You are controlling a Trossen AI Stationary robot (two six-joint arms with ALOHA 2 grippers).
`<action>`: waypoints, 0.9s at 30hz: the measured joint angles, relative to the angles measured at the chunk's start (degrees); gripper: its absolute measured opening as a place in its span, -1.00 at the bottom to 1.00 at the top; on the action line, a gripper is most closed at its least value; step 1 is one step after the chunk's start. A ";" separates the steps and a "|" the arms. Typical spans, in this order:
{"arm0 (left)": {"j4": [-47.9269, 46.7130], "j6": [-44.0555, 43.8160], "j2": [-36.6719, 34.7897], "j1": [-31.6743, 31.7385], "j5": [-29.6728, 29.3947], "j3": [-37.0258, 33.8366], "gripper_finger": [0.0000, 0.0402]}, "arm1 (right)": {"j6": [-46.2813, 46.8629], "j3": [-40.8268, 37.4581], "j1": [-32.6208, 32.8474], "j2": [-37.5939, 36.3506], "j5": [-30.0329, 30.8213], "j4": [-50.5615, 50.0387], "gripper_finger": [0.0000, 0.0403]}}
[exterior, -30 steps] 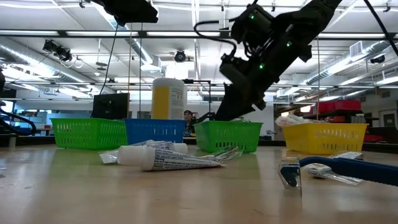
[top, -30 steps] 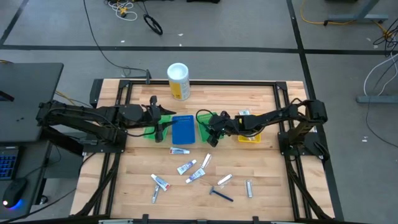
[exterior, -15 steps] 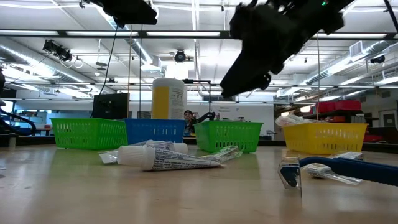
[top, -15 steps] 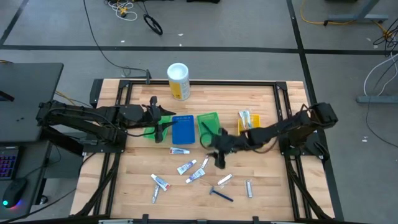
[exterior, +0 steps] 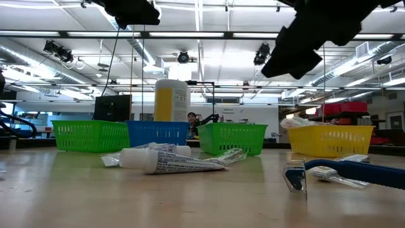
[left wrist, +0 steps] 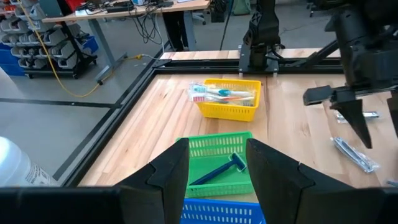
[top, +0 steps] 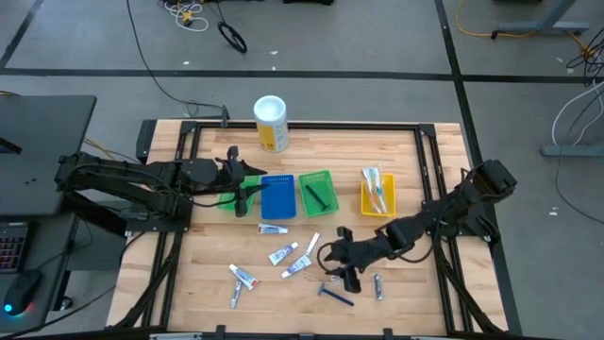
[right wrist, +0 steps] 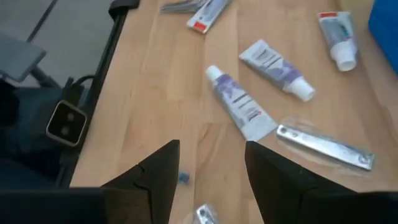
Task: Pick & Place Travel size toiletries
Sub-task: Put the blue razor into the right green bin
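High view: right hand (top: 346, 265) hangs low over the loose toiletries on the worktop (top: 208, 260).
Its fingers (right wrist: 158, 171) stand wide apart with nothing between them, above small tubes (right wrist: 242, 112) and a flat silvery sachet (right wrist: 325, 147). The left hand (left wrist: 217, 165) waits over the left green tray (top: 277, 196), also spread and empty. A blue razor (top: 318, 195) lies in the other green tray (top: 315, 178), toothbrushes (top: 377, 188) in the yellow tray (top: 378, 208); another razor (top: 335, 295) lies near the worktop's front edge.
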 joint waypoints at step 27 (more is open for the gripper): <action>0.04 -1.73 0.00 -0.01 -0.10 0.00 -0.16 | 15.23 4.22 12.73 0.57 12.74 1.31 -0.04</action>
